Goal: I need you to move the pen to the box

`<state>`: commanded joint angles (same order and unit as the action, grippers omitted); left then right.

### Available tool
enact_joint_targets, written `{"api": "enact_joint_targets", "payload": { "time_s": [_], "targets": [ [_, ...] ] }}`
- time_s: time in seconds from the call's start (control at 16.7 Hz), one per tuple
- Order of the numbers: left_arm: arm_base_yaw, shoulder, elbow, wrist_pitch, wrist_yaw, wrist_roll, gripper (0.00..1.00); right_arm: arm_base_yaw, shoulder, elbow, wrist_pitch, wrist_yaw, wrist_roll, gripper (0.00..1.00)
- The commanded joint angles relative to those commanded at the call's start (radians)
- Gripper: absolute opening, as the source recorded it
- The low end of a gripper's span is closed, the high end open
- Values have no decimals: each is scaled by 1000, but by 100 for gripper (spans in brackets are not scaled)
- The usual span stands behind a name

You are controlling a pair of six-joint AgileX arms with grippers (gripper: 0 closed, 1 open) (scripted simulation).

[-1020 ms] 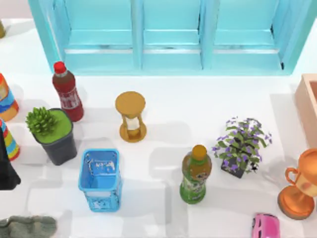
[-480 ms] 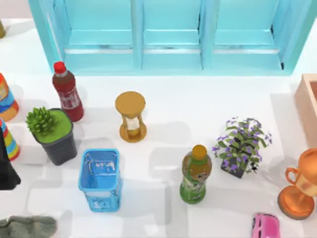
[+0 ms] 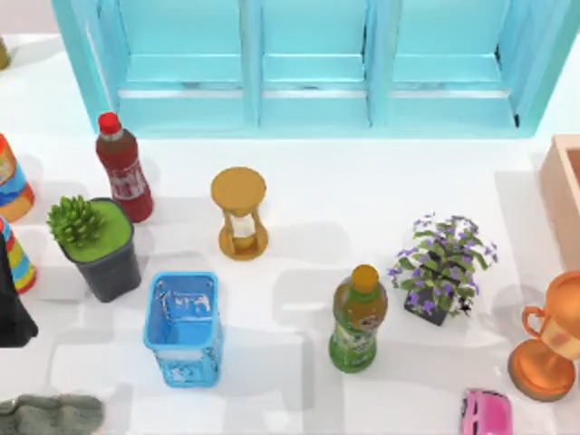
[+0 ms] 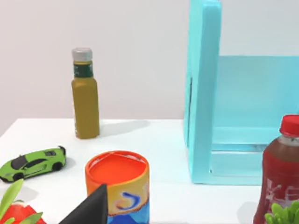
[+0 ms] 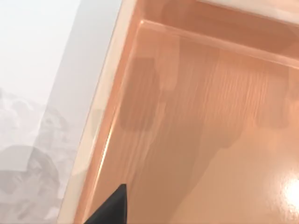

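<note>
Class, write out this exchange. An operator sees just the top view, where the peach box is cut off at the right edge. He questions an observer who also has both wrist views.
Operator: What is the box like inside?
Observer: The right wrist view looks into the box: a smooth pinkish-orange floor inside a thick pale wall.
Operator: Where is the right gripper?
Observer: The right gripper hangs above that floor, close to the wall.
Operator: And on the far left, by the parked left arm?
Observer: A green toy car sits on the table beyond the striped can.
</note>
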<state>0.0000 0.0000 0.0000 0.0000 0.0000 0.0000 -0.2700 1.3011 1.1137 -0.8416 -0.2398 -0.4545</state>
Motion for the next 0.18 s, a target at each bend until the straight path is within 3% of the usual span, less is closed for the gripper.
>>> {"api": "enact_joint_targets", "payload": {
  "time_s": [0.18],
  "targets": [
    [0,0,0,0,0,0,100,0,0,0,0,0,0,100]
  ]
}}
